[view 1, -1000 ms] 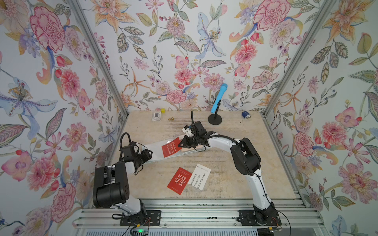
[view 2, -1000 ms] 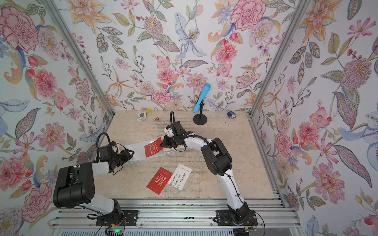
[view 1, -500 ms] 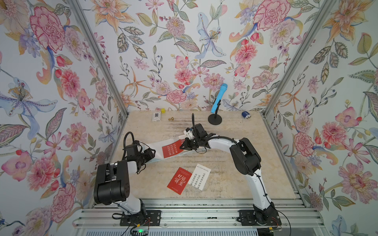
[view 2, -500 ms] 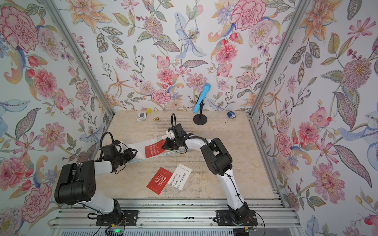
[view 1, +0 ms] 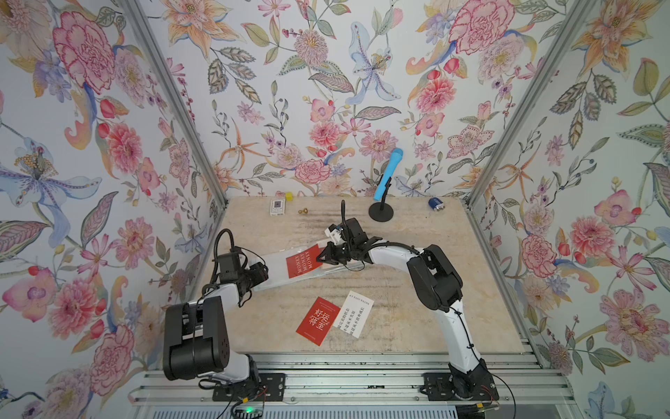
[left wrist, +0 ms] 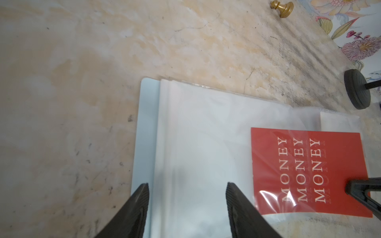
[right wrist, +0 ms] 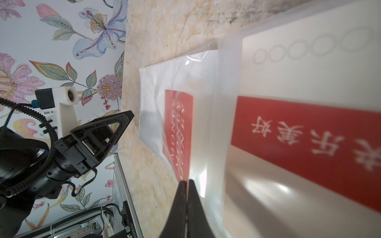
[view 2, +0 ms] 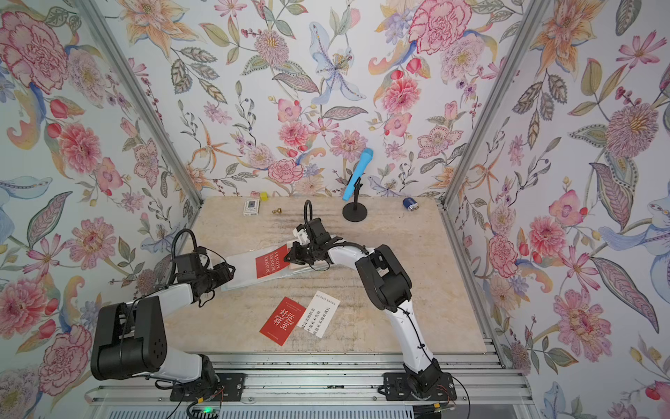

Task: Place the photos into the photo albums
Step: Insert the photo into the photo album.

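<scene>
Partly, the right tool (view 1: 321,258), tips closed, covers the MONEY card (view 1: 303,261)

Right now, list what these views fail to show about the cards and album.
The right gripper is shut at the edge of the MONEY card; sleeve glare in the right wrist view hides whether it pinches card, sleeve or both.
The sleeved red card is blurred and cut off by the frame edge in the right wrist view.
The print on the white card is too small in both top views.
The far end of the album is covered by the right gripper in both top views.
</scene>
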